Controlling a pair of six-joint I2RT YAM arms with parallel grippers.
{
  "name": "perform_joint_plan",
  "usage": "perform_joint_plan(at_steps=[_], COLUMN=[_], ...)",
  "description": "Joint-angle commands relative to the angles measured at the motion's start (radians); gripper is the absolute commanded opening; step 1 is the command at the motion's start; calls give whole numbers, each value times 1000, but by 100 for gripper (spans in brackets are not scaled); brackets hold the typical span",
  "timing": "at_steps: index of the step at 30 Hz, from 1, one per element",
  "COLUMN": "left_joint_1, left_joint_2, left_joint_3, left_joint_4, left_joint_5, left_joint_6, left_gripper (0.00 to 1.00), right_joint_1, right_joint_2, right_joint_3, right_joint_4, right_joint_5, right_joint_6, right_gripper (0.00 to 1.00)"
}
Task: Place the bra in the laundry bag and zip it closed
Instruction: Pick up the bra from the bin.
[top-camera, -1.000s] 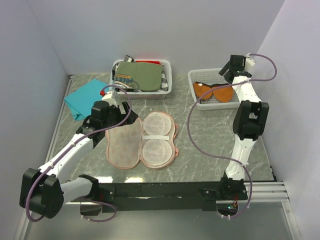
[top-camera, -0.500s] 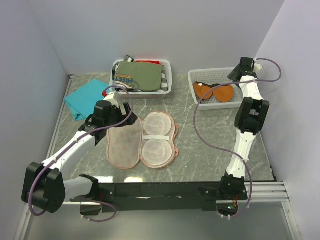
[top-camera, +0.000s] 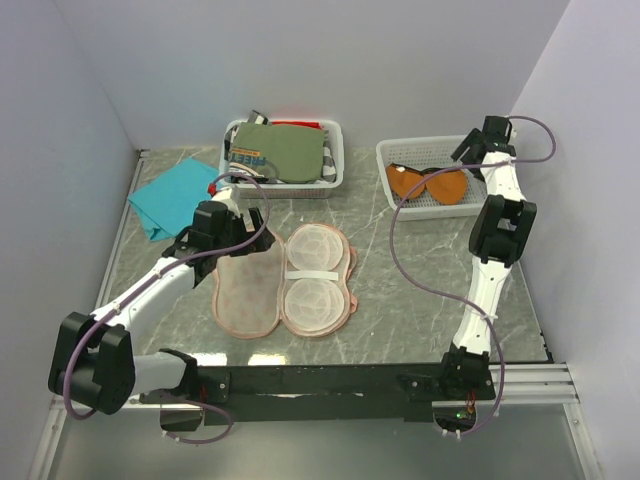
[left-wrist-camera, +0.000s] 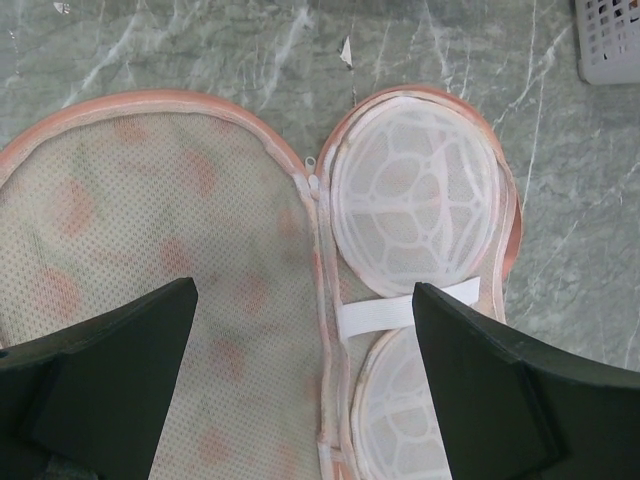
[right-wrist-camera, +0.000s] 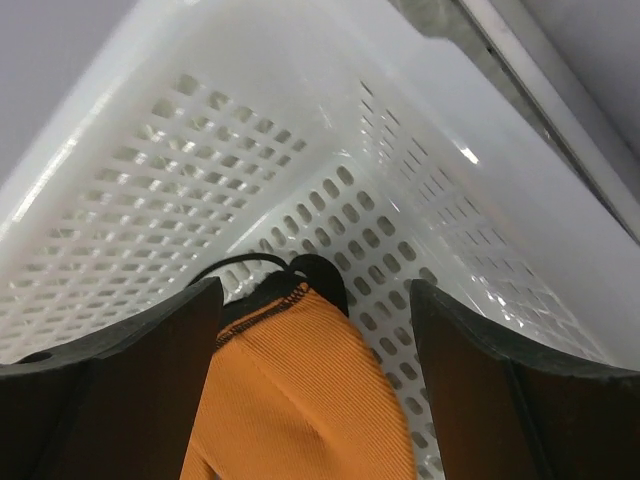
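Observation:
The rust-orange bra (top-camera: 428, 184) lies in the white mesh basket (top-camera: 400, 152) at the back right. My right gripper (top-camera: 466, 150) hangs low over its right end. In the right wrist view the jaws of that gripper (right-wrist-camera: 315, 290) stand open on either side of an orange cup (right-wrist-camera: 300, 400), with a dark strap at the cup's tip. The laundry bag (top-camera: 285, 280) lies opened flat at mid-table. Its printed mesh half (left-wrist-camera: 150, 220) is on the left and its half with white domed cages (left-wrist-camera: 415, 200) on the right. My left gripper (left-wrist-camera: 305, 290) hovers open above the bag's zipper hinge, holding nothing.
A second white basket (top-camera: 335, 130) at the back holds an olive-green folded garment (top-camera: 283, 152). A teal cloth (top-camera: 170, 197) lies at the back left. Walls close in the table on the left, back and right.
My right wrist has swung right and dropped into the basket's far right corner over the bra. The left gripper has shifted slightly over the bag.

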Motion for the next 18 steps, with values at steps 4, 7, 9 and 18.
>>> perform_joint_plan(at_steps=[4, 7, 9, 18], left_joint_1=[3, 3, 3, 3], left_joint_2=[-14, -8, -10, -47], left_joint_3=[24, 24, 23, -5], left_joint_4=[37, 32, 28, 41], left_joint_5=[-34, -34, -49, -80], left_joint_6=[17, 24, 25, 19], left_gripper=[96, 96, 96, 96], right_joint_1=[-23, -24, -24, -24], right_joint_2=[27, 36, 33, 6], right_joint_3=[25, 34, 31, -27], right_joint_4=[-37, -50, -54, -12], right_joint_5=[-58, -76, -87, -159], right_joint_6=[-9, -11, -12, -16], right_gripper=[81, 79, 78, 14])
